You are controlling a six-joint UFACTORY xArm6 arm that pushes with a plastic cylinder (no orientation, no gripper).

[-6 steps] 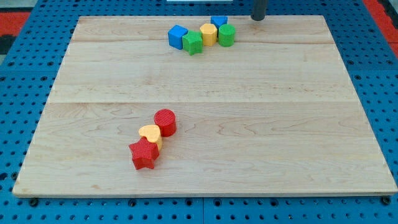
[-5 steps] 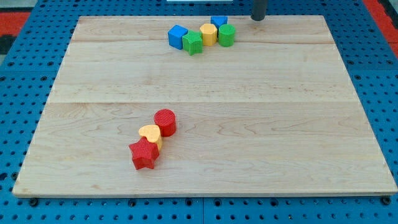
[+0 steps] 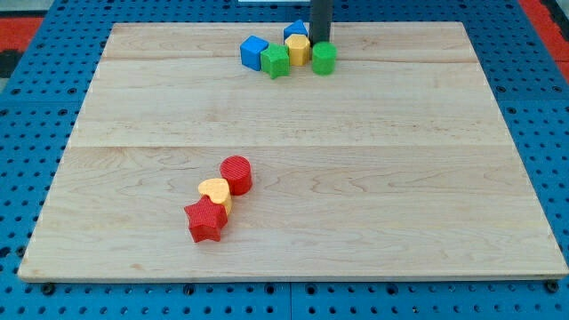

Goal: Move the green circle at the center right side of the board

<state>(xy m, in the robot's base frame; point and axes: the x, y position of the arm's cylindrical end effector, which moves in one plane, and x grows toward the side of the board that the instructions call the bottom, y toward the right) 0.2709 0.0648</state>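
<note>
The green circle (image 3: 324, 59) sits near the top middle of the wooden board (image 3: 293, 151). My tip (image 3: 320, 41) stands right at its upper edge, touching or nearly so. To the circle's left lie a yellow block (image 3: 299, 49), a green star (image 3: 276, 61) and a blue cube (image 3: 253, 52). Another blue block (image 3: 294, 31) shows at the board's top edge, partly hidden behind the yellow block.
A red cylinder (image 3: 236, 174), a yellow heart (image 3: 215, 193) and a red star (image 3: 204, 220) lie in a diagonal cluster at the lower middle left. A blue pegboard (image 3: 36, 107) surrounds the board.
The rod has moved left and down from the board's top edge to the green circle. The circle has shifted slightly down. The top blue block has shifted left.
</note>
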